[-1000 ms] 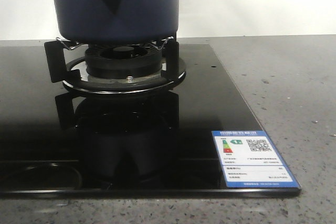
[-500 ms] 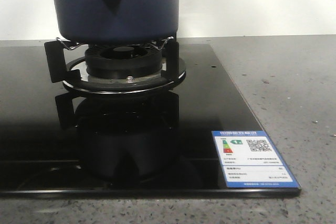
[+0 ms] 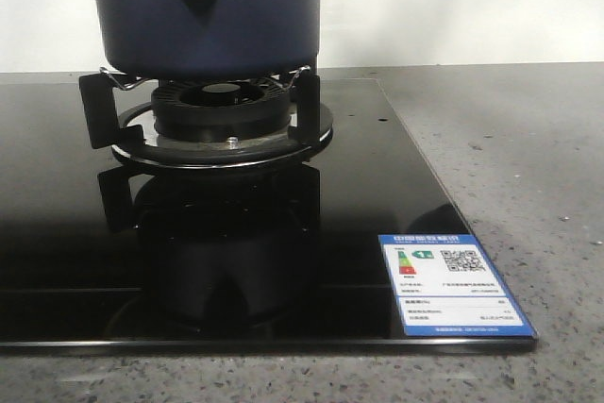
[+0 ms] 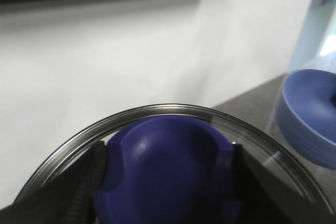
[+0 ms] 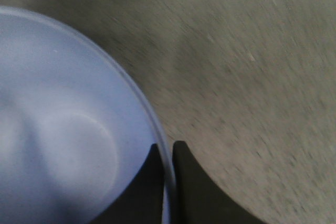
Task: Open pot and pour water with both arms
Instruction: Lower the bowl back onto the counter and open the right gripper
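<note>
The pot (image 3: 212,11) is sitting on the burner (image 3: 222,110) of the black stove (image 3: 377,176), on the far left of the grey tabletop (image 3: 528,158). The left hand (image 4: 168,182) is gripping the blue knob (image 4: 165,171) of the glass lid (image 4: 173,111); the lid is likely breakable and slippery, so the knob is the safest hold. The right hand (image 5: 168,153) is pinching the rim of a light-blue bowl (image 5: 63,129), which probably feels light but tippy.

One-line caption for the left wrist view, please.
Left gripper clamped on the blue knob of a glass lid, held in the air, with the light-blue bowl beyond.
</note>
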### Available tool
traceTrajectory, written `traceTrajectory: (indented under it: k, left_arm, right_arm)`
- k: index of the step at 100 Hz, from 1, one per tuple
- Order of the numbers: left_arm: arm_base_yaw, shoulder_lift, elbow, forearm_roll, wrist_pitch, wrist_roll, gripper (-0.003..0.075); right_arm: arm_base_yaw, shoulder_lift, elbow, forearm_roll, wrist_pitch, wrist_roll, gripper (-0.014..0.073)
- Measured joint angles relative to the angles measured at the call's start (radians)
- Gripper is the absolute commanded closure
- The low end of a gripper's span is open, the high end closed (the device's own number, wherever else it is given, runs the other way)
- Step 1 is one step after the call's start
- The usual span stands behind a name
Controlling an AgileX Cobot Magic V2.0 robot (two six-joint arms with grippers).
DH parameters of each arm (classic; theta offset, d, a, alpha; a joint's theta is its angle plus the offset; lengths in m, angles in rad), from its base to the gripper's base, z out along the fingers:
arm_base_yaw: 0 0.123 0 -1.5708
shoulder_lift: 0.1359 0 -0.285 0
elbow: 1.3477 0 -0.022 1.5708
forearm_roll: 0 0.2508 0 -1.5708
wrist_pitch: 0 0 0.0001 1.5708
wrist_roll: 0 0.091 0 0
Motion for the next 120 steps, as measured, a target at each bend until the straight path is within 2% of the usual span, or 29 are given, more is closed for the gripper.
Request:
traceTrajectory:
  k: [18,41,70,81,96,101,107,120]
  left_arm:
    - [-0.055,0.045,0.0,-0.02,0.0,0.025,0.0405]
    - [-0.069,0.051,0.0,-0.073,-0.005,0.096,0.0405]
    - [-0.069,0.051,0.0,-0.084,-0.012,0.108,0.0405]
    - [-0.069,0.051,0.0,-0.084,-0.012,0.11,0.0405]
    - [-0.069,0.051,0.0,-0.084,-0.014,0.11,0.0405]
    - [-0.069,0.051,0.0,-0.084,-0.014,0.11,0.0405]
    - [-0.069,0.051,0.0,-0.084,-0.014,0.11,0.0405]
    - [-0.069,0.058,0.0,-0.084,-0.014,0.11,0.0405]
  right_arm:
    - [-0.09,0.0,0.162,0.002,0.005,-0.013,0.0655]
    - [-0.114,0.0,0.325,0.005,-0.075,-0.029,0.0655]
    - [-0.12,-0.016,0.387,0.029,-0.156,-0.038,0.0648]
    - [-0.12,-0.016,0.387,0.03,-0.167,-0.054,0.0543]
    - [-0.12,-0.02,0.395,0.026,-0.163,-0.068,0.0239]
    - [-0.12,-0.03,0.395,0.026,-0.163,-0.07,0.0169]
    - [-0.12,-0.045,0.395,0.026,-0.16,-0.07,0.0132]
    - [-0.12,-0.094,0.372,0.026,-0.148,-0.071,0.0133]
